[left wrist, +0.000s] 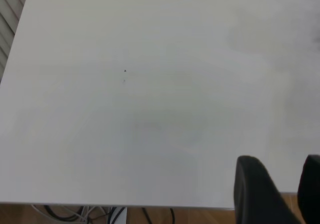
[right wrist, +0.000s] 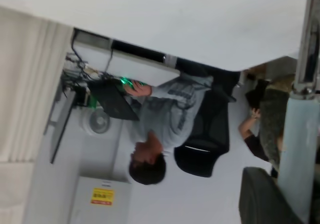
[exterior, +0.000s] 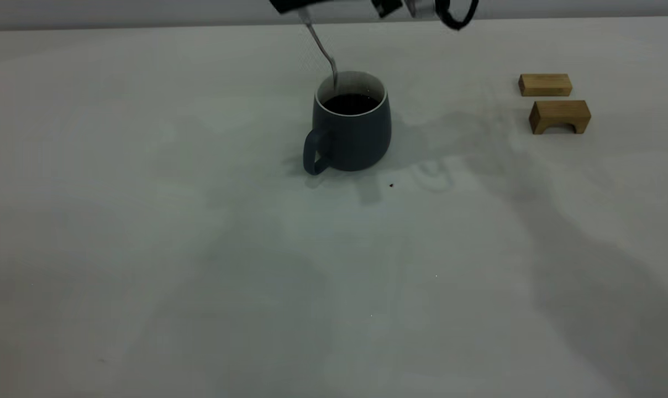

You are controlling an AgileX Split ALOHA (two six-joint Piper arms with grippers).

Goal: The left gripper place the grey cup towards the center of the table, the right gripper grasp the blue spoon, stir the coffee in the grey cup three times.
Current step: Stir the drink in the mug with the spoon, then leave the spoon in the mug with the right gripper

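Right gripper [exterior: 292, 5] high at the far edge of the scene, only its black underside showing at the top of the exterior view, clamped on the pale light-blue handle of the slim blue spoon [exterior: 324, 52]. Spoon tilted, handle up and to the left, grey metal neck slanting down into the dark blue-grey rounded cup [exterior: 351, 124], bowl end dipped at the far-left inner wall, by the dark glossy coffee [exterior: 351, 103]. In the right wrist view, spoon handle [right wrist: 299, 149] running between the dark fingers [right wrist: 265, 199].

Left gripper [left wrist: 286, 191] out of the exterior view; in its own wrist view, two black fingers [left wrist: 255, 189] set apart with a gap between, holding nothing, hovering above bare off-white bench [left wrist: 140, 109] near its edge.

One cup, upright around mid-bench toward the far side, loop handle turned to the near left. One spoon. Two small tan wooden blocks [exterior: 545, 84] far right, well apart from the cup, the nearer one [exterior: 559, 116] arch-shaped. Two people beyond the bench in the right wrist view.
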